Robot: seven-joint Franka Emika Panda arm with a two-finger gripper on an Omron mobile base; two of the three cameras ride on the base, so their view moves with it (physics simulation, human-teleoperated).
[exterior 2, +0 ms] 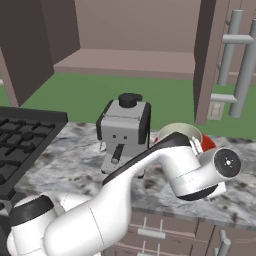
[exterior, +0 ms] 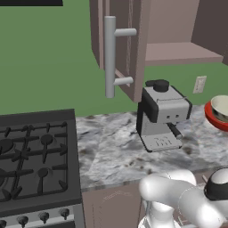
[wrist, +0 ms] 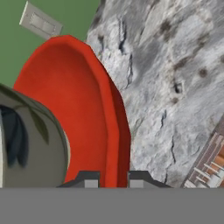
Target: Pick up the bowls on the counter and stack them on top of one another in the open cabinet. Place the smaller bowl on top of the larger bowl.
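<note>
1. So the red bowl (wrist: 83,109) is the big one here, and in the hand view its rim runs right between the two dark finger tips. The gripper (wrist: 113,180) is pinched down on that rim, one tip inside the bowl and one outside, jaws nearly together.
2. The small cream bowl (exterior: 221,107) is sitting inside the red bowl (exterior: 213,116) already. You can see its pale inside in the left base view and its grey-beige outside wall (wrist: 30,144) bulging in at the left of the hand view.
3. Both bowls are over the marbled counter (exterior: 111,147), off to the right of the coffee machine (exterior: 161,115). I can't tell whether the red one is resting on the stone or lifted a bit.
4. In the right base view the arm's wrist covers most of the bowls; only a cream rim (exterior 2: 180,129) and a sliver of red (exterior 2: 207,142) stick out behind it.
5. The cabinet (exterior: 178,51) above is open, flat shelf bare, door swung out with its long grey bar handle (exterior: 110,55).
6. Black gas stove (exterior: 35,156) is at the left, and a wall outlet (exterior: 199,84) is on the green wall.
</note>
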